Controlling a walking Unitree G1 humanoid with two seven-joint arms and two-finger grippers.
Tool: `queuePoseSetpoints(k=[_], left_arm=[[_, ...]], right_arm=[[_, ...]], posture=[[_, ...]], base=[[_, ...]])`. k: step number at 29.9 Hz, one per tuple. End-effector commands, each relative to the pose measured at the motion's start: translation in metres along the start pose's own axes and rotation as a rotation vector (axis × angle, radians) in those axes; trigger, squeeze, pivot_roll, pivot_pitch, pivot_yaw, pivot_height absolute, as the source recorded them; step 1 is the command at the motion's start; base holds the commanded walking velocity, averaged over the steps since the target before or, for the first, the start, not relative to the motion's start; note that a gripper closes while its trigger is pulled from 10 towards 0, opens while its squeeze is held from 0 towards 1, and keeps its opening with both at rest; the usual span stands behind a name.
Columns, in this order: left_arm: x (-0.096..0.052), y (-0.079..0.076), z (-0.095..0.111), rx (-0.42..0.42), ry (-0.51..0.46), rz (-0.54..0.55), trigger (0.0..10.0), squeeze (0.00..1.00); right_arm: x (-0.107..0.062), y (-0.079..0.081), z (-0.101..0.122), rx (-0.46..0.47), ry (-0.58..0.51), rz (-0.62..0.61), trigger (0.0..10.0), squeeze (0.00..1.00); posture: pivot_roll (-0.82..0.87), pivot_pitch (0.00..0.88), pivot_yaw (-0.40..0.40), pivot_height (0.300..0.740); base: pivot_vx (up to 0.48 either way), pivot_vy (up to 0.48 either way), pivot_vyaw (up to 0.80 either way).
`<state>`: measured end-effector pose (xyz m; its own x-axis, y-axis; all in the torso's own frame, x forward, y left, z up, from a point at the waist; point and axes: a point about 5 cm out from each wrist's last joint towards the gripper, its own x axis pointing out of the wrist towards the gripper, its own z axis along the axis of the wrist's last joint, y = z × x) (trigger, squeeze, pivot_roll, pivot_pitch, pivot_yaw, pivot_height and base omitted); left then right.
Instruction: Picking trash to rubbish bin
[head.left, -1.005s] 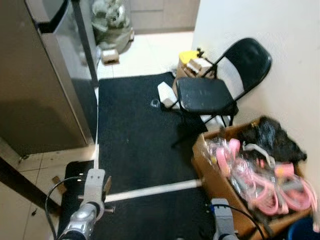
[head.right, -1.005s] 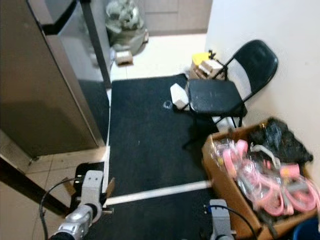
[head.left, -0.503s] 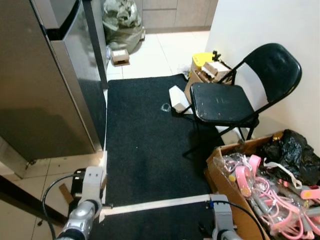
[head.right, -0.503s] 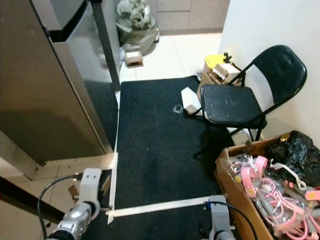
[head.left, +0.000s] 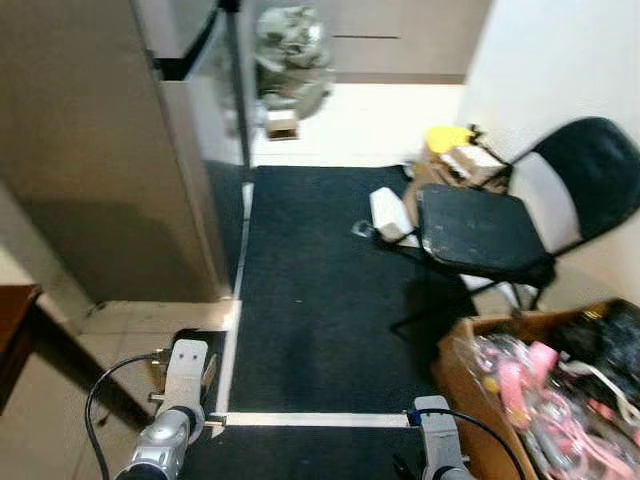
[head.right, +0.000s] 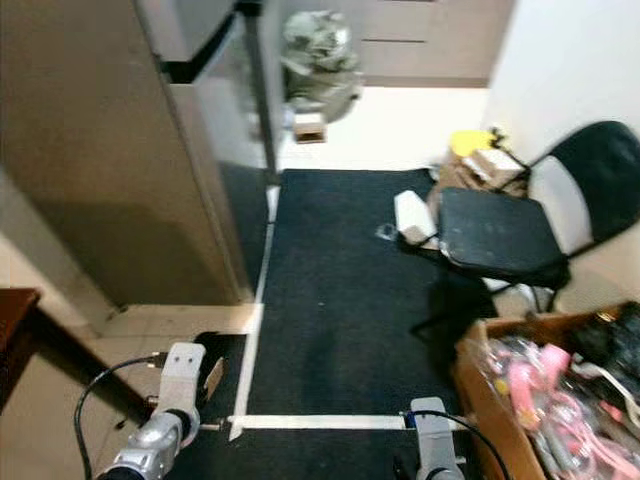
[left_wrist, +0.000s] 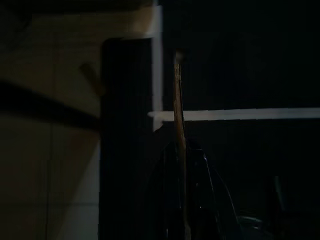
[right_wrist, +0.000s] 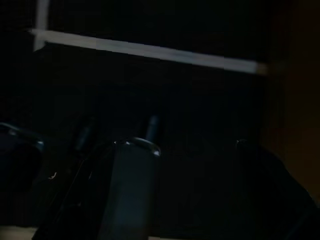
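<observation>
My left arm (head.left: 183, 385) hangs low over the mat's left edge. In the dark left wrist view my left gripper (left_wrist: 182, 160) is shut on a thin brown cardboard scrap (left_wrist: 178, 115), seen edge-on and pointing at the floor. That scrap also shows as a brown flap (head.left: 210, 369) beside the wrist. My right arm (head.left: 434, 447) hangs idle over the mat. On the black mat (head.left: 320, 290) lie a white carton (head.left: 388, 212) and a small clear ring-like item (head.left: 361, 229), both beside the folding chair (head.left: 485, 230).
A steel fridge (head.left: 120, 150) fills the left. A full grey-green bag (head.left: 291, 50) and a small box (head.left: 281, 124) sit on the far tiles. A cardboard box of pink items (head.left: 530, 400) stands at the right, and a white tape line (head.left: 320, 419) crosses the mat.
The whole picture has shifted: the camera has swung left, so the chair and box sit further right and a dark wooden edge appears at the left. Both arms have moved along with it.
</observation>
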<state>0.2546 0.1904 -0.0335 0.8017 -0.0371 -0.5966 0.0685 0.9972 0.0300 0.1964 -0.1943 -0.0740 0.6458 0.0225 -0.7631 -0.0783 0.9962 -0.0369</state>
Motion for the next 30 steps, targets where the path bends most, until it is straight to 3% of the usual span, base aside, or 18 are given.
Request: queuePoseSetpoints(k=[1, 30], left_arm=[[-0.002, -0.0016, -0.0087, -0.002, 0.029, -0.002, 10.0, 0.0], [-0.003, -0.0008, -0.0144, 0.021, 0.071, -0.001, 10.0, 0.0]], right_arm=[[-0.0012, 0.0014, -0.0067, -0.003, 0.024, 0.007, 10.0, 0.0], [-0.0026, 0.0034, -0.015, -0.006, 0.061, 0.024, 10.0, 0.0]], posture=[[0.09, 0.114, -0.009, 0.74], [0.09, 0.114, -0.007, 0.74]], base=[[0.0, 0.0, 0.8], [0.0, 0.0, 0.8]])
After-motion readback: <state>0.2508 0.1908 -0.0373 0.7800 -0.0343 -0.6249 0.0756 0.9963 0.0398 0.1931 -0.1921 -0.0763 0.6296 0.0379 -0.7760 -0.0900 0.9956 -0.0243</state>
